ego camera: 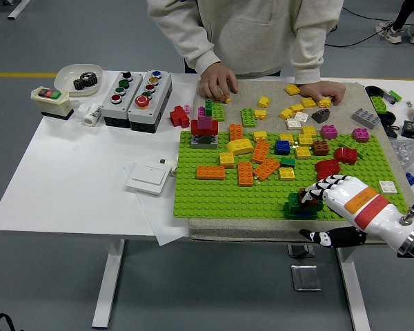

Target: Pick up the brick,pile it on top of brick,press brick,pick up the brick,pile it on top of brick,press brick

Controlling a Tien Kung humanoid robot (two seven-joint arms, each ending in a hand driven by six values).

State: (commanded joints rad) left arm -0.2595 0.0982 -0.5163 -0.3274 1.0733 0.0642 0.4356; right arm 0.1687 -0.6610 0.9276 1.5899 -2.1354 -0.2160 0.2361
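Right hand fingers on brown brick, green baseplate

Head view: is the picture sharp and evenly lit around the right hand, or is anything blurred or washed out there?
Head view: even, soft light, weak shadows, no strong glare on the green baseplate. The right hand looks sharp, no motion blur. Its fingers cover part of the small brick stack, so the contact itself is hidden. Small far bricks are too small to read in detail.

Loose bricks crowd the green baseplate toward twelve o'clock; its near strip at seven o'clock lies bare.
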